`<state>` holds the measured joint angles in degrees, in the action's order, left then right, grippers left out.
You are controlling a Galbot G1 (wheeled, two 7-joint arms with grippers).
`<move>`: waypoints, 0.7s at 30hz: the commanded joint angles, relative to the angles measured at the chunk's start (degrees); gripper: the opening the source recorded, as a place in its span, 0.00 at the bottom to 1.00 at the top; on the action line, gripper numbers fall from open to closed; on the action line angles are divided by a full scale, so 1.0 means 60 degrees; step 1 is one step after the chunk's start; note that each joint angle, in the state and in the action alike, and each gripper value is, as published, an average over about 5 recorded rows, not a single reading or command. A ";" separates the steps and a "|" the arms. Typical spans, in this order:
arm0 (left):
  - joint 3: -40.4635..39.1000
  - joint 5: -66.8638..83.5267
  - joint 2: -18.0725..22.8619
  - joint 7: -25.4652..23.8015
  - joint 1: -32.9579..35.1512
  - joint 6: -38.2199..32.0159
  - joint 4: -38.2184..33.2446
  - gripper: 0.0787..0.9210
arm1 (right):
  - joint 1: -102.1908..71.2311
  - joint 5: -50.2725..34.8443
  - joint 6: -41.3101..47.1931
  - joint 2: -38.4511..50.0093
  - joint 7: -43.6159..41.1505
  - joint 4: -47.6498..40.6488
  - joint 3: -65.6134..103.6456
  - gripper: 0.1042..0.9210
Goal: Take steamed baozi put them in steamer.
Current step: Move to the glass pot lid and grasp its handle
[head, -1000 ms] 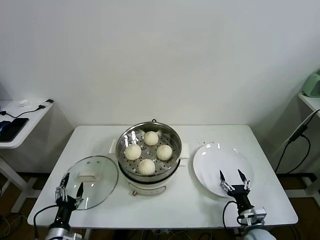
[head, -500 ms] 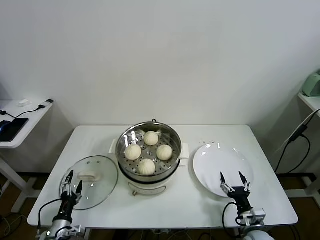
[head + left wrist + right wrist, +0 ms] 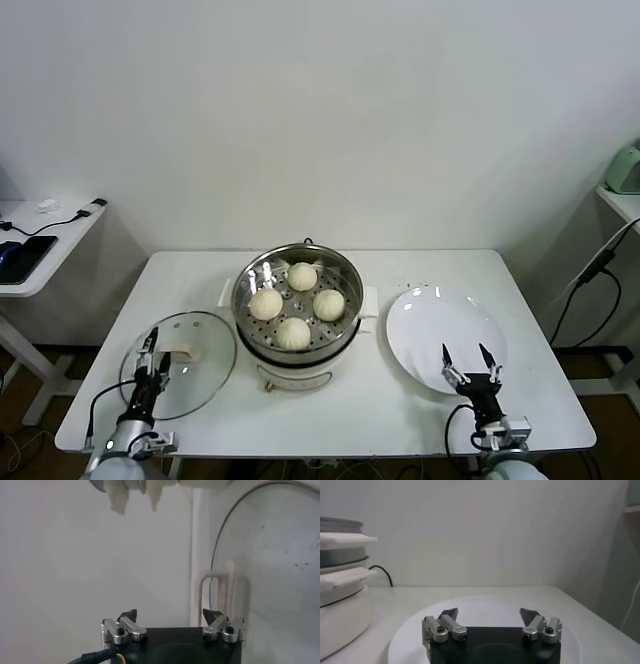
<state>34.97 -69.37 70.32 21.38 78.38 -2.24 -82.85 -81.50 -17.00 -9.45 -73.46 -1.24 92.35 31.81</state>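
Head view: four steamed baozi [image 3: 298, 304] inside the steamer [image 3: 298, 304] at table [image 3: 340, 395] centre, on its perforated tray. Left gripper [image 3: 151, 350] spread wide and empty over the glass lid [image 3: 180, 375], beside its handle. Right gripper [image 3: 469, 361] likewise spread, empty, at the near rim of the white plate [image 3: 440, 325].

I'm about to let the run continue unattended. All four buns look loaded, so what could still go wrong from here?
1. The open left gripper hangs over the glass lid; dropping lower could knock or chip it.
2. The open right gripper sits at the near rim of the white plate and could nudge it.
3. The steamer with the baozi is uncovered.
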 commanded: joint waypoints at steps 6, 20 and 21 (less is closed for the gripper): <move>-0.0196 -0.0538 0.0003 0.0046 -0.0415 0.0145 0.0739 0.85 | 0.0019 0.0107 0.0024 -0.0093 0.0017 0.0042 -0.0035 0.88; -0.0158 -0.0650 0.0131 0.0179 -0.0505 0.0243 0.1023 0.38 | 0.0134 0.0313 0.0111 -0.0193 0.0037 0.0168 -0.0140 0.88; -0.0146 -0.0628 0.0131 0.0173 -0.0464 0.0265 0.0916 0.35 | 0.0141 0.0317 0.0117 -0.0197 0.0037 0.0183 -0.0151 0.88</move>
<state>33.97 -72.78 70.92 22.29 75.49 -1.13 -77.40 -80.83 -15.42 -8.87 -74.48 -0.99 93.20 31.08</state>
